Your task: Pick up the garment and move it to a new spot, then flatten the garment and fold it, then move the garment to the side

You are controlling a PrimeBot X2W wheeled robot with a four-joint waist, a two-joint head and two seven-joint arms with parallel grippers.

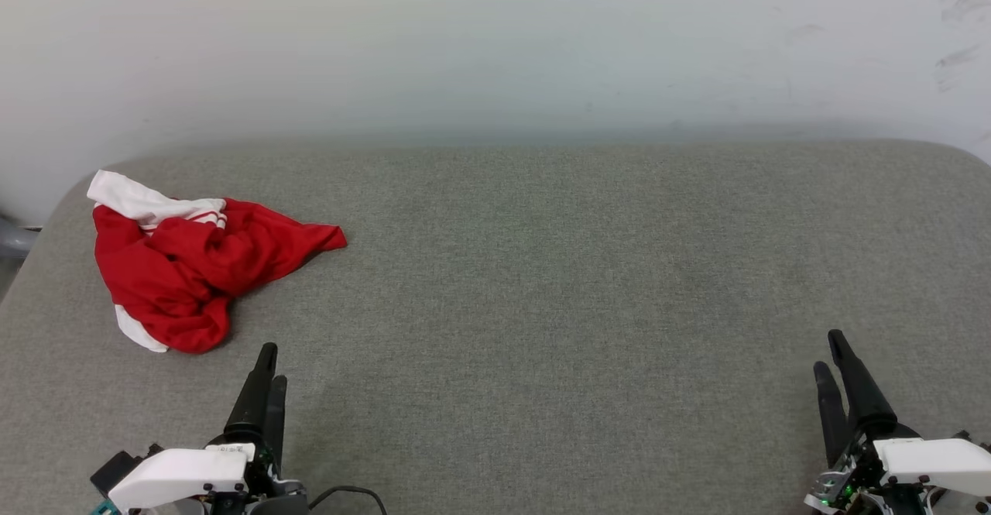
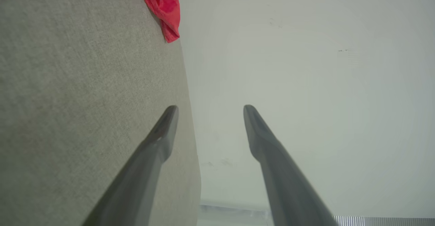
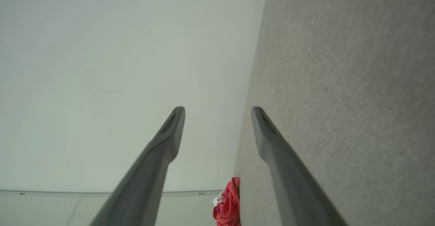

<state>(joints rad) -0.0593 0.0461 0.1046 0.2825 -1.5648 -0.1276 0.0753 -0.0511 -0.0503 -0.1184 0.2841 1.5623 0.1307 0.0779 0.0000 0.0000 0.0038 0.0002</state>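
One crumpled garment (image 1: 193, 267) on the worktop (image 1: 542, 283), that's basically the whole scene. It's a bright red tee with white sleeves, bunched into a heap at about 9 o'clock in the head view, close to the worktop's rounded far-left corner. One white sleeve pokes out at the heap's 11 o'clock, another bit of white peeks from underneath at 7 o'clock, and a red flap points off toward 3 o'clock. The worktop is covered in grey woven fabric and backs onto a pale wall (image 1: 495, 50).

Left hand (image 1: 272, 363) sits at 7 o'clock, near the heap's lower edge but not touching it. Right hand (image 1: 828, 351) is at 5 o'clock, well apart from the tee. Both wrist views show the two dark fingers spread wide, so both hands are released and gripping nothing.
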